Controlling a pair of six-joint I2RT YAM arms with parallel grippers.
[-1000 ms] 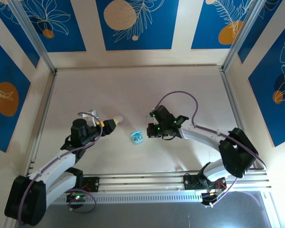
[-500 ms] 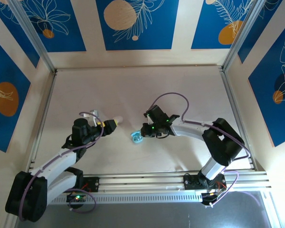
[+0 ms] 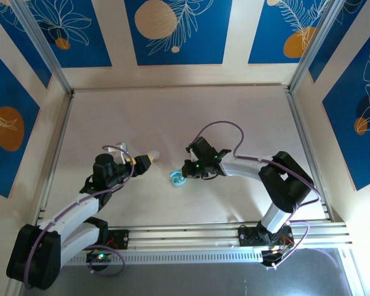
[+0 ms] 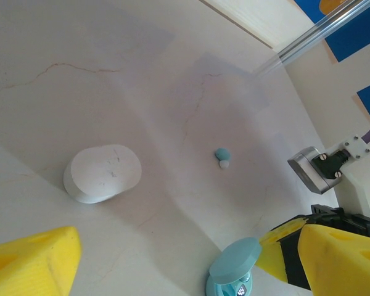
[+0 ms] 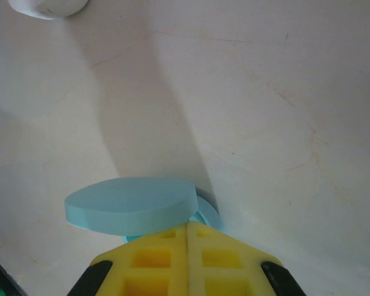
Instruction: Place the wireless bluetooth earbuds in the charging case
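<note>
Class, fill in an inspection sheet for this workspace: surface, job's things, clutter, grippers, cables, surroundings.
Surface: pale table, faint hairline marks.
Job's things: blue case with lid open; white case closed; pale blue earbud with a white tip loose on the table, apart from both cases.
Clutter: nothing seen.
Grippers: left gripper open, empty; right gripper shut, tips at the blue case.
Cables: purple cable loops above the right arm.
Surroundings: blue leaf-print panels, metal frame posts.

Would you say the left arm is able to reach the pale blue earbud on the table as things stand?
Probably yes: the left gripper has its jaws open, and the earbud lies ahead in the open, apart from the white case and the blue case beside the right gripper.
</note>
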